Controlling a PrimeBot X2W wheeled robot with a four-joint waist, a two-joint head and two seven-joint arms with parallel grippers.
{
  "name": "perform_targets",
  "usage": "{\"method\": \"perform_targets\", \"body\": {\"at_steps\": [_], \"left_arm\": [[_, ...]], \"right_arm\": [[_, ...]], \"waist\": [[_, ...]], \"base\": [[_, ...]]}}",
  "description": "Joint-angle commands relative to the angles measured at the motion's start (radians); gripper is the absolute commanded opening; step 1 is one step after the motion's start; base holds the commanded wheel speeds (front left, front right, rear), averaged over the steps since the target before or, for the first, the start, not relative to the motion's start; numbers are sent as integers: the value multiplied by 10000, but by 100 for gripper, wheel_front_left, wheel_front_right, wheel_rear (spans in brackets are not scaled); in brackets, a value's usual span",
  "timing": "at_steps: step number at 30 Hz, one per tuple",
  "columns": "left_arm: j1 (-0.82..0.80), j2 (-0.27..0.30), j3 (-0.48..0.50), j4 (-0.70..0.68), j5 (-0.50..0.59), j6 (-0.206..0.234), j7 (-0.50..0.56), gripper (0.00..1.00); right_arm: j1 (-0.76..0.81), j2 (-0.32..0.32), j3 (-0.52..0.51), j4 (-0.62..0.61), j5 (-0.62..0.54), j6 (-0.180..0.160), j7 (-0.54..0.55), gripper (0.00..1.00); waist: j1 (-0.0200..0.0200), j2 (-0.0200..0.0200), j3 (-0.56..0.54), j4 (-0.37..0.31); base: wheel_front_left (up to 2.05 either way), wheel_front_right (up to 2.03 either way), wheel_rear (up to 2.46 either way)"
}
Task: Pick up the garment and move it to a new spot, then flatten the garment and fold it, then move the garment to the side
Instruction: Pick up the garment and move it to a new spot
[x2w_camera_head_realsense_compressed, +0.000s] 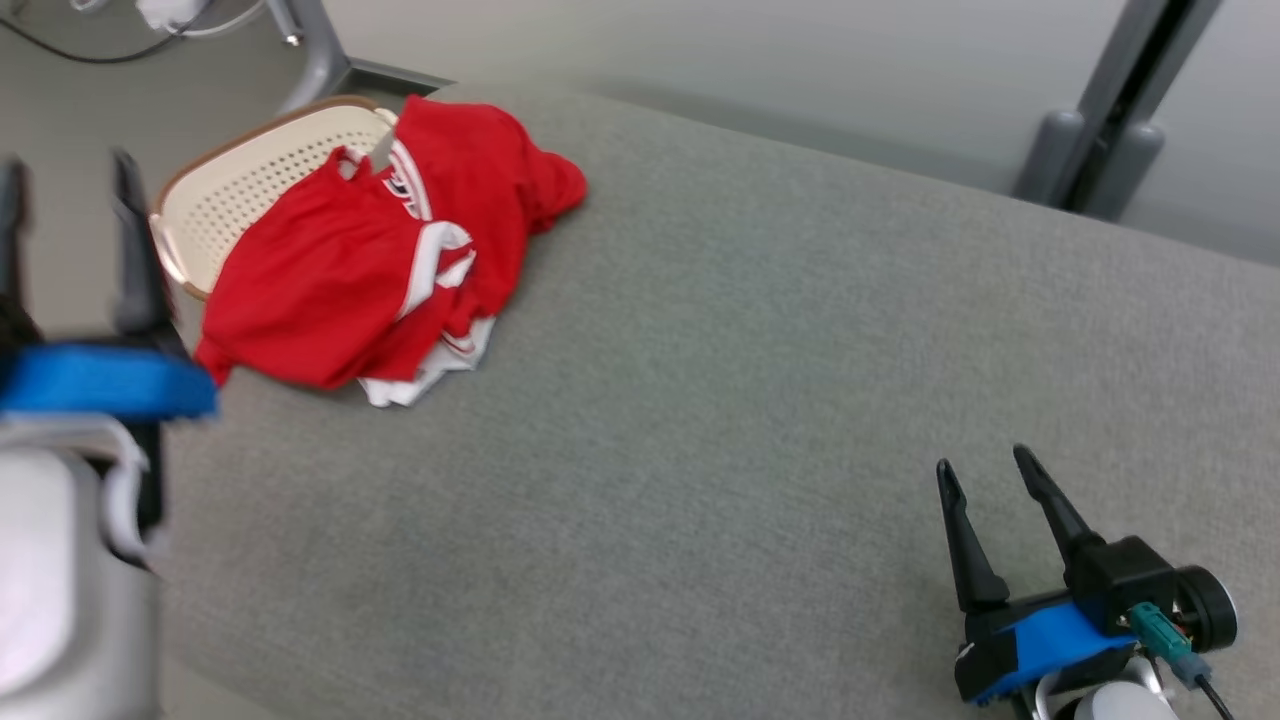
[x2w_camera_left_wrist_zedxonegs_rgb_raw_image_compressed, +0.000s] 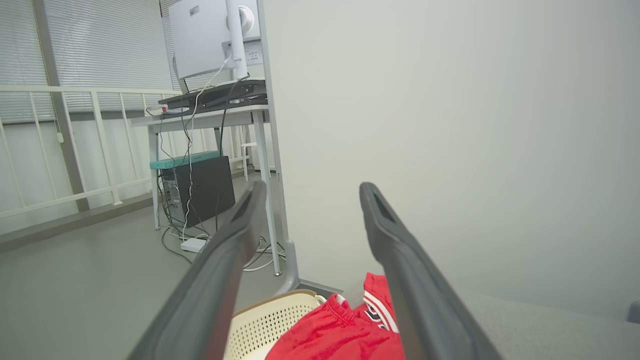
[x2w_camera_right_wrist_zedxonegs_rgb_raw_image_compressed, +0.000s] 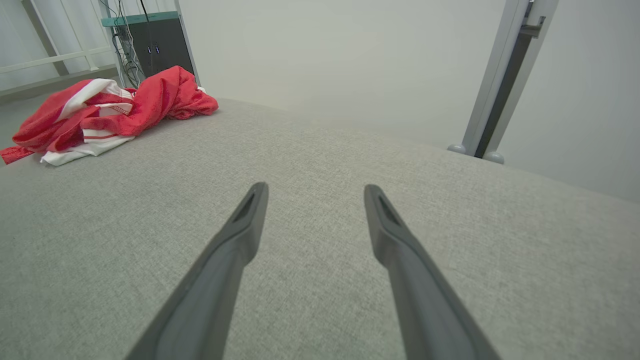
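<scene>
The garment (x2w_camera_head_realsense_compressed: 380, 250) is a crumpled red piece with white trim, lying at the far left of the grey table, partly draped over a basket's rim. It also shows low in the left wrist view (x2w_camera_left_wrist_zedxonegs_rgb_raw_image_compressed: 345, 330) and at the upper left of the right wrist view (x2w_camera_right_wrist_zedxonegs_rgb_raw_image_compressed: 110, 112). My left gripper (x2w_camera_head_realsense_compressed: 70, 170) stands open at the left edge of the head view, raised and blurred, just left of the garment and not touching it. Over the table's near right part my right gripper (x2w_camera_head_realsense_compressed: 985, 462) is open with nothing between its fingers.
A cream perforated basket (x2w_camera_head_realsense_compressed: 235, 185) sits at the table's far left edge under the garment. The grey table (x2w_camera_head_realsense_compressed: 750, 350) stretches wide to the right. Beyond it are a grey post base (x2w_camera_head_realsense_compressed: 1095, 165), a desk with a monitor (x2w_camera_left_wrist_zedxonegs_rgb_raw_image_compressed: 210, 37) and cables on the floor.
</scene>
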Motion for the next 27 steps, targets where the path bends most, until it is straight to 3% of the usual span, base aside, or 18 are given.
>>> {"method": "perform_targets", "body": {"at_steps": [1, 6, 10, 18, 27], "left_arm": [[-893, 396, 47, 201, 88, -91, 313, 100], [-2938, 1220, -208, 1370, 45, -299, 1466, 100], [-3760, 1240, -694, 2638, -180, -471, 2285, 100], [-3759, 1287, -2233, 4463, -677, -565, 3586, 100], [-4074, 1545, -2952, 5456, -1273, -570, 3742, 100]], "right_arm": [[-282, -43, 3, -119, -190, 3, -39, 100], [-828, -40, 168, -242, -1012, 4, -39, 100], [-1309, -42, 385, -307, -1645, 3, -37, 100], [-1829, -45, 725, -294, -2064, 3, -32, 100], [-1788, -50, 793, -186, -1834, 3, -5, 100]], "waist": [[-1, -1, 311, -171], [-1, -1, 1288, -669], [-1, -1, 1979, -1094], [-1, -1, 2963, -1526], [-1, -1, 3332, -1629]], "base": [[0, 0, 0], [0, 0, 0], [0, 0, 0], [0, 0, 0], [0, 0, 0]]}}
